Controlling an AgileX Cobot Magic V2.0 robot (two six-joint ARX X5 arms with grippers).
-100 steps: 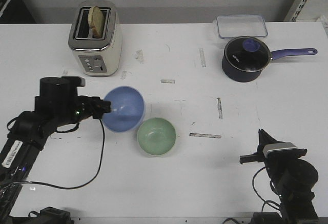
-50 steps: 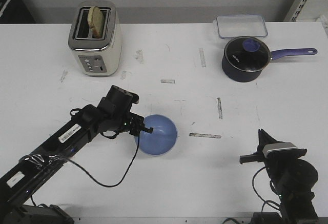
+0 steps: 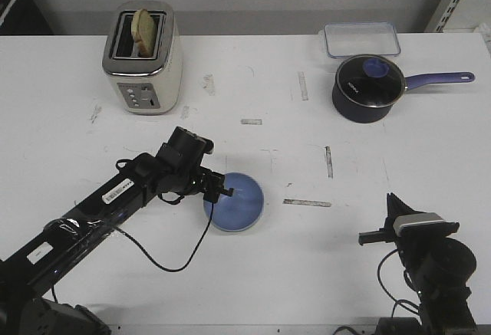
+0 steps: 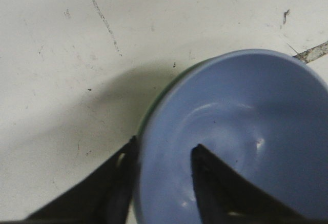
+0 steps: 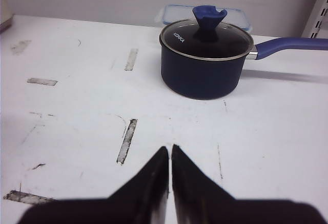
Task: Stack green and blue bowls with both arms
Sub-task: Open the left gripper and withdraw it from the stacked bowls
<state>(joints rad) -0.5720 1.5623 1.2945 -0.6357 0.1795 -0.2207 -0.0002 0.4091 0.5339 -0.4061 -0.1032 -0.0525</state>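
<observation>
The blue bowl (image 3: 236, 204) sits nested inside the green bowl, near the middle of the table. Only a thin green edge (image 4: 160, 93) shows beside the blue rim in the left wrist view. My left gripper (image 3: 222, 192) is at the blue bowl's left rim. In the left wrist view (image 4: 165, 144) its jaws straddle that rim with a narrow gap, one finger (image 4: 125, 167) outside and one inside the blue bowl (image 4: 241, 131). My right gripper (image 3: 391, 211) rests at the front right, shut and empty, far from the bowls. Its closed tips (image 5: 170, 148) point over bare table.
A cream toaster (image 3: 143, 57) with bread stands at the back left. A dark purple lidded saucepan (image 3: 368, 87) and a clear lidded container (image 3: 360, 38) are at the back right. The left arm's black cable (image 3: 173, 262) loops over the table in front of the bowls.
My left arm carried the blue bowl right and toward the front, over the green bowl, then lowered it in. The green bowl is now almost hidden. The right arm has not moved.
</observation>
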